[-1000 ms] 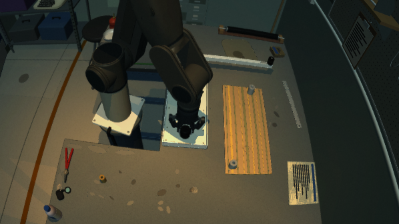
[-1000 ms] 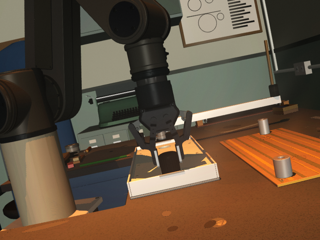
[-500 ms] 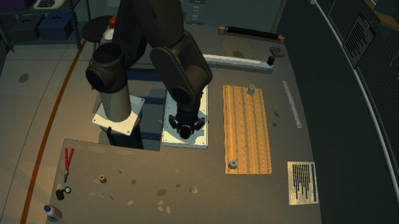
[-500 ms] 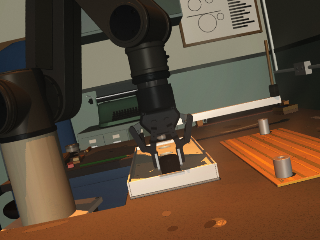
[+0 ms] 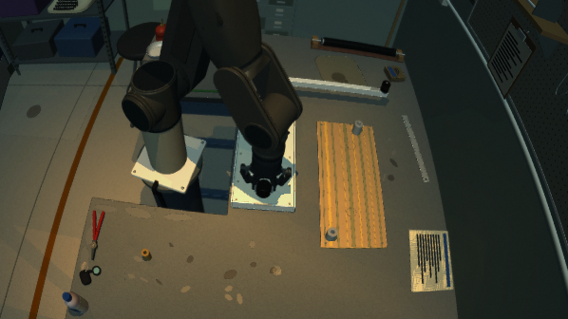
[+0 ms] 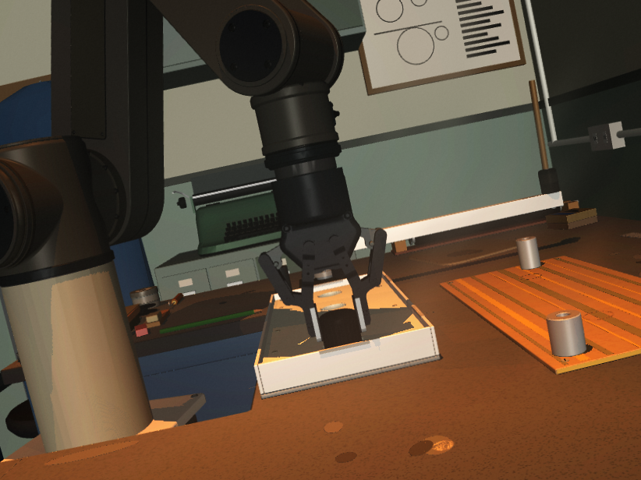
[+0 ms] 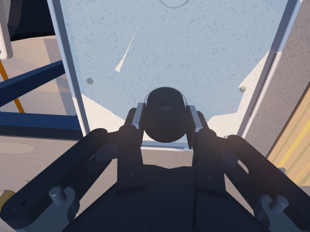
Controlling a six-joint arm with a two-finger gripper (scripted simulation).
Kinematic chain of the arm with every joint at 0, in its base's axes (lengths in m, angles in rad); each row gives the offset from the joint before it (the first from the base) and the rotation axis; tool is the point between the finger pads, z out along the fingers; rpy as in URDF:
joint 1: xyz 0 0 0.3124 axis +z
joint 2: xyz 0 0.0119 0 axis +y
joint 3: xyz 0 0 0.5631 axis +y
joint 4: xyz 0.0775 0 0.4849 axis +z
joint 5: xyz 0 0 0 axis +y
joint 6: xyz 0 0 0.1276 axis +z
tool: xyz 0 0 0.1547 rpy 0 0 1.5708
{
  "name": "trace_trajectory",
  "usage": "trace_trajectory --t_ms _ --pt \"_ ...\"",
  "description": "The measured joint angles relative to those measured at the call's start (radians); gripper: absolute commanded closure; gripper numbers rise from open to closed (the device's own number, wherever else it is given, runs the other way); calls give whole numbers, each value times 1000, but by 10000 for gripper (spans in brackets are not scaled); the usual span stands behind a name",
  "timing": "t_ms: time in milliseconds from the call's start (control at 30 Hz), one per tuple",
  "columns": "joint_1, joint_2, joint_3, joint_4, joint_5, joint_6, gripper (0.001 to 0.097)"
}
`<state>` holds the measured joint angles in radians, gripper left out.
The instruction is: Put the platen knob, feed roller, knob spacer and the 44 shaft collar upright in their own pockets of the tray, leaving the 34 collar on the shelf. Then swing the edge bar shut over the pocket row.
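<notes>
The dark cylindrical platen knob (image 6: pixel 339 328) (image 7: pixel 165 115) stands upright at the near end of the white tray (image 6: pixel 345 331) (image 5: pixel 263 178), low inside it by the front wall. Two grey collars stand upright on the orange slatted shelf (image 5: pixel 351 185): one at its far end (image 5: pixel 357 127) (image 6: pixel 527 252) and one at its near corner (image 5: pixel 331 233) (image 6: pixel 566 333). The long white edge bar (image 5: pixel 338 87) (image 6: pixel 476 217) lies swung away beyond the tray, its black handle (image 5: pixel 385 86) at the far end. My gripper (image 6: pixel 339 323) (image 7: pixel 165 120) reaches down into the tray and is closed around the platen knob.
The tray's front wall (image 6: pixel 346 364) sits just before the fingers, and its side rails (image 7: pixel 70 75) flank them. Red pliers (image 5: pixel 96 231), a small yellow spool (image 5: pixel 146 254) and a bottle (image 5: pixel 75 302) lie on the near-left bench. A black roller on a wooden stand (image 5: pixel 357 47) rests at the far edge.
</notes>
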<state>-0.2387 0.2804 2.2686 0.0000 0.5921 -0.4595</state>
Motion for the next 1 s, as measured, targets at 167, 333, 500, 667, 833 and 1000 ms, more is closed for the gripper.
trace_trajectory --t_ms 167,333,500,667,833,1000 --pt "0 0 0 0 0 0 836" --pt "0 0 0 0 0 0 736" --pt "0 0 0 0 0 0 636" --pt "0 0 0 0 0 0 536" --pt "0 0 0 0 0 0 436" --pt "0 0 0 0 0 0 381"
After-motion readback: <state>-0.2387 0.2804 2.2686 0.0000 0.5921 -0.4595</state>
